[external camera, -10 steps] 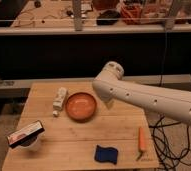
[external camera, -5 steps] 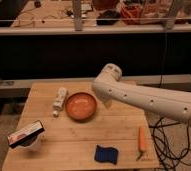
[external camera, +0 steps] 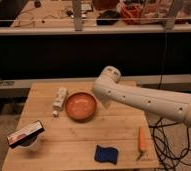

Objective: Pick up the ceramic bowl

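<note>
The ceramic bowl [external camera: 81, 105] is round, shallow and orange-terracotta, and sits upright on the wooden table [external camera: 64, 145] a little behind its middle. My white arm [external camera: 149, 100] reaches in from the right, and its rounded end hangs just right of the bowl's rim. My gripper [external camera: 103, 102] is at that end, close beside the bowl's right edge and mostly hidden by the arm. Nothing is seen held.
A white bottle [external camera: 60, 99] lies left of the bowl. A white cup with a dark packet across it [external camera: 26, 136] stands front left. A blue sponge [external camera: 106, 153] and an orange carrot [external camera: 141, 140] lie near the front edge. Cables [external camera: 169, 140] trail on the floor at right.
</note>
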